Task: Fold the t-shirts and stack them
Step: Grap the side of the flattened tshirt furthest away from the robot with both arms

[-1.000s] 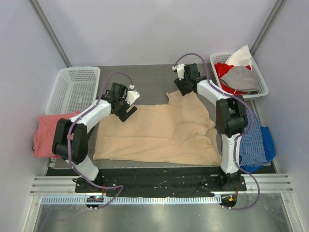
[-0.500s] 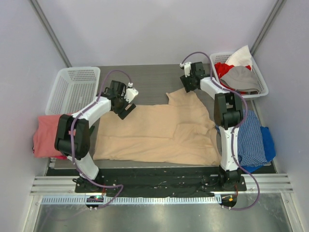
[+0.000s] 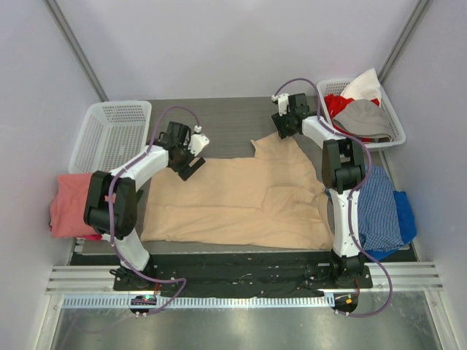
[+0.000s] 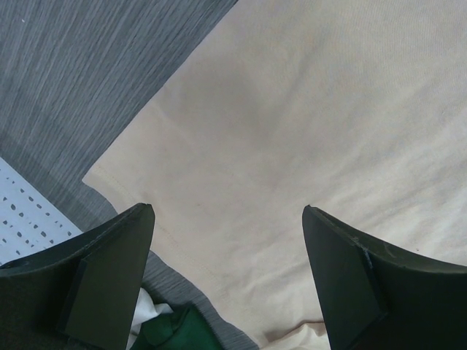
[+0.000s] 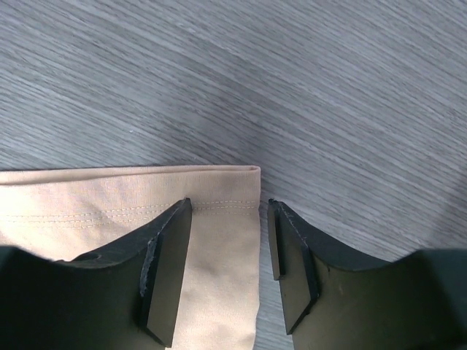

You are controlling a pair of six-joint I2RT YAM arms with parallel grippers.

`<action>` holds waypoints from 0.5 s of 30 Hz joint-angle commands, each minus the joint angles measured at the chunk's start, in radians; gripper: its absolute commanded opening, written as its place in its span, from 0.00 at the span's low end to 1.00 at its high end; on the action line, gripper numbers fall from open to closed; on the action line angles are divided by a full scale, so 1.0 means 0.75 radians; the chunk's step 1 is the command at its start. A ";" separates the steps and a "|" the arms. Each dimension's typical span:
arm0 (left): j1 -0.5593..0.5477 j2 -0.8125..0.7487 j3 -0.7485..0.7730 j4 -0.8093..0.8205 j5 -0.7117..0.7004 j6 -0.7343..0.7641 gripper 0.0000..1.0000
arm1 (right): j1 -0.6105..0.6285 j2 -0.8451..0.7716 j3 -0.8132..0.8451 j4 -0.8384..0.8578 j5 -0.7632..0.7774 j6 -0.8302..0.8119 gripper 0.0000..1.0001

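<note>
**Both grippers open at the tan shirt's far edge, nothing held**

From overhead I see the tan t-shirt [image 3: 241, 200] spread flat over the table [image 3: 233, 117], with one sleeve pointing away from the arm bases. The salmon-pink t-shirt [image 3: 71, 204] lies folded to the left of it, at the table's edge.

The overhead view does not show the jaws as clearly as the wrist cameras do. The left gripper [image 4: 228, 240] hangs above the tan shirt's far left corner, jaws spread wide and empty, the cloth smooth beneath. That camera also catches something green [image 4: 175, 332] just beyond that corner, which I cannot find from above.

The right gripper [image 5: 228, 248] stands partly open astride the stitched corner of the far sleeve, its fingers either side of the hem, not pinching it.

The left arm reaches diagonally in towards the shirt, elbow bent. The right arm stretches along the shirt's right side to the sleeve tip.
</note>
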 commanded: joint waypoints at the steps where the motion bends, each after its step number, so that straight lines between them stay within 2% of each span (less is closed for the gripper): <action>1: 0.013 -0.024 0.019 0.019 -0.006 0.029 0.88 | -0.017 0.040 0.039 0.035 -0.033 0.017 0.53; 8: 0.019 -0.042 -0.006 0.019 -0.022 0.050 0.88 | -0.019 0.059 -0.004 0.025 -0.054 -0.010 0.42; 15: 0.025 -0.071 -0.033 0.023 -0.032 0.062 0.88 | -0.035 0.042 -0.137 0.025 -0.068 -0.057 0.30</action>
